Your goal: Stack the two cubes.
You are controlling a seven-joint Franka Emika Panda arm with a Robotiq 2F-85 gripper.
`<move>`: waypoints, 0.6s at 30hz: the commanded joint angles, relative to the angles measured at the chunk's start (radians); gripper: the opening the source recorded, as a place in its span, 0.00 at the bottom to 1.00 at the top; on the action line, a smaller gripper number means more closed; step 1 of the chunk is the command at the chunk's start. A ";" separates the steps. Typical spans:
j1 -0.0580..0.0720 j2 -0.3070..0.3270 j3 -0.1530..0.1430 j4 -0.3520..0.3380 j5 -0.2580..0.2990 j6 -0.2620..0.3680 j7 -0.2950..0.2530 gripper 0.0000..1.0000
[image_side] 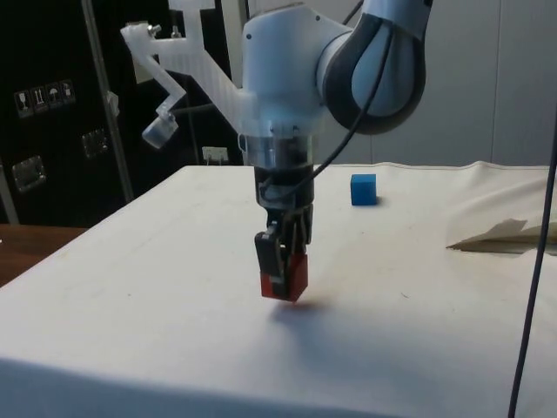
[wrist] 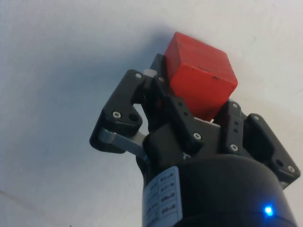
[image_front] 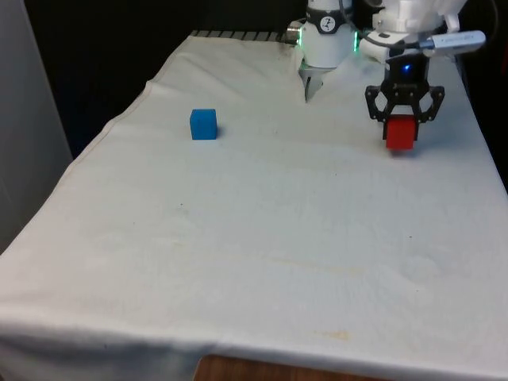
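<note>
The black two-finger gripper (image_front: 402, 121) sits in the upper right of the front view, pointing straight down, its fingers closed on the red cube (image_front: 401, 132). The cube hangs between the fingertips with its lower part sticking out beneath them. In the side view the gripper (image_side: 283, 257) is at the centre of the frame and the red cube (image_side: 288, 277) is tilted slightly, held just above the white cloth (image_side: 174, 261), with a faint shadow on the cloth directly beneath it. The wrist view shows the red cube (wrist: 199, 75) clamped between the two black fingers (wrist: 182, 118), one corner turned outward over plain cloth.

The blue cube (image_front: 203, 124) rests flat on the cloth in the upper left part of the front view, well apart from the gripper and the red cube. In the side view the blue cube (image_side: 364, 189) lies right of centre, beyond the gripper, near the table's far edge. The stretch of cloth between the two cubes is bare and smooth; nothing lies between them.

A raised fold of cloth (image_side: 500, 233) stands up at the right edge of the side view, off to one side of the blue cube. The same peaked fold (image_front: 311, 86) appears in the front view at the upper centre, near the arm's white base (image_front: 327, 36), between the two cubes but farther back than both.
</note>
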 commanded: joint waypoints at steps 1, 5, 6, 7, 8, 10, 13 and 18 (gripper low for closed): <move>-0.010 -0.010 0.013 -0.003 0.020 -0.007 -0.011 0.00; -0.013 -0.033 0.014 -0.007 0.026 -0.017 -0.015 0.00; -0.014 -0.049 0.014 -0.010 0.029 -0.024 -0.016 0.00; -0.015 -0.057 0.014 -0.011 0.031 -0.029 -0.018 0.00; -0.017 -0.067 0.013 -0.013 0.033 -0.035 -0.020 0.00; -0.008 -0.068 -0.002 -0.010 0.005 -0.036 -0.001 0.00; -0.021 -0.109 0.004 -0.022 0.040 -0.058 -0.031 0.00; -0.021 -0.154 -0.019 -0.031 0.047 -0.086 -0.053 0.00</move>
